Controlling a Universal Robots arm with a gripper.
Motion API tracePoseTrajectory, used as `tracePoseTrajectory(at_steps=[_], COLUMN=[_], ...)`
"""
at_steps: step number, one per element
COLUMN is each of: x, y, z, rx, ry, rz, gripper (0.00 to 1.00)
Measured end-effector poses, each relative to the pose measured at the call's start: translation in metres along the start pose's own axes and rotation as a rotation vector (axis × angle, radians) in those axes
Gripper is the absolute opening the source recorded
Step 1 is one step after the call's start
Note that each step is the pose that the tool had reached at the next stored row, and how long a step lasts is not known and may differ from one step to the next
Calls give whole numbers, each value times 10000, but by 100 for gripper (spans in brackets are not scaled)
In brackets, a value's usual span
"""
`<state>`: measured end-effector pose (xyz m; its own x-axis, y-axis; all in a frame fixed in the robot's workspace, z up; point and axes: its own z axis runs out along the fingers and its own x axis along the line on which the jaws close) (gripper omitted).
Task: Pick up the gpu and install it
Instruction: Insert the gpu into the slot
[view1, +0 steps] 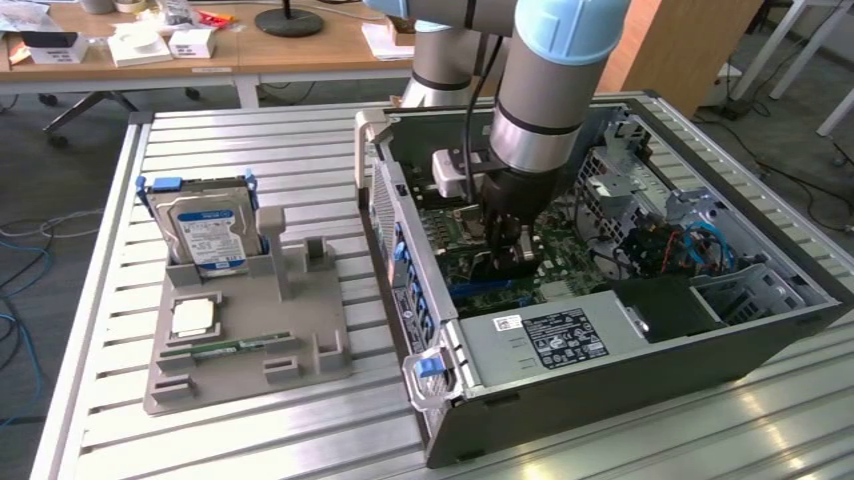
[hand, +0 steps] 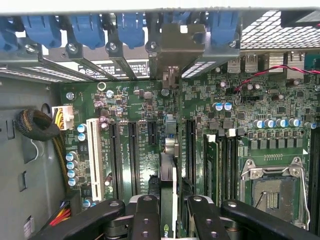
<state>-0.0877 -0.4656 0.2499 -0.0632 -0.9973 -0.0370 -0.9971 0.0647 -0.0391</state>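
The gpu stands edge-on between my fingers, a thin dark card running down over the green motherboard. Its grey metal end bracket sits at the case's rear slot openings, among the blue latches. My gripper is shut on the card. In the exterior view the gripper reaches down inside the open computer case, low over the expansion slots. Whether the card is fully seated in its slot I cannot tell.
A grey holder tray lies at the exterior view's left with an upright hard drive, a square chip and a green memory stick. Long black slots, memory slots and the CPU socket flank the card.
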Motion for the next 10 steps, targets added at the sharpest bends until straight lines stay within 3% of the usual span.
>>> tracePoseTrajectory(at_steps=[6,10], x=[0,1], y=[1,5], z=[12,32], rx=[-7,-6], ry=[-91,-95], rz=[3,3], gripper=[26,26])
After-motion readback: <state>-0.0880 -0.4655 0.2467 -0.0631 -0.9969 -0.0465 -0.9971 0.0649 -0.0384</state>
